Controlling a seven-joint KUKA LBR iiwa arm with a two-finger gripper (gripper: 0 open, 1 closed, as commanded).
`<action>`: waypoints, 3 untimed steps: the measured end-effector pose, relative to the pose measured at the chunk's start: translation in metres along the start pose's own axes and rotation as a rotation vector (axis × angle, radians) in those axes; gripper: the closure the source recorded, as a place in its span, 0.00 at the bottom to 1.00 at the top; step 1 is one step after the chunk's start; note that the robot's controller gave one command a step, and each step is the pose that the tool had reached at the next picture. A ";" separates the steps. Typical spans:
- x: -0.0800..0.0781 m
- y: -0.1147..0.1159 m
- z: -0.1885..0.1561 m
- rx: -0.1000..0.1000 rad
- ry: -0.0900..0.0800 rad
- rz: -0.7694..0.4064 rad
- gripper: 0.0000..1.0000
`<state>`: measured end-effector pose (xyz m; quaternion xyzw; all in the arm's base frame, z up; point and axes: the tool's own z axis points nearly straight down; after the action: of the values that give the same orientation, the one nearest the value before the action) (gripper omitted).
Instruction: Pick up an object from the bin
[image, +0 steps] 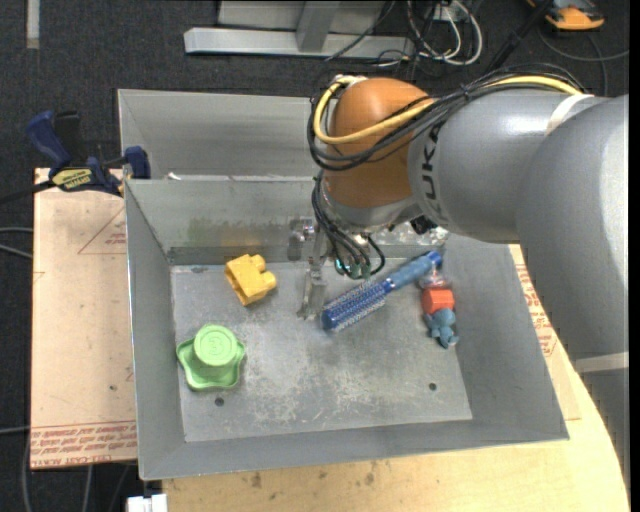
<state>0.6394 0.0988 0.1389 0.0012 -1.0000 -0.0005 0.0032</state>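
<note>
My gripper (309, 298) hangs just beside the bristle end of the blue hairbrush (372, 297), in the middle of the bin (330, 400). I can't tell whether its jaws are apart or together. My worry is that going down here shoves the brush aside instead of straddling it. I count one hairbrush, one green scalloped cap (211, 357), one yellow block (249, 277) and one small red-and-blue toy (438, 311).

The black letters (432, 158) "UKA" stand on the grey arm (520, 170), up and right of the gripper (312, 290). Other print is too small to read.
</note>
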 end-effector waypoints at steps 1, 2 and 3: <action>0.050 -0.051 -0.012 0.003 -0.004 -0.043 0.00; 0.032 -0.049 0.052 0.001 -0.004 -0.423 0.00; 0.007 -0.045 0.054 0.003 -0.011 -0.797 0.00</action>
<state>0.6321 0.0539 0.0853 0.3891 -0.9212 -0.0003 -0.0025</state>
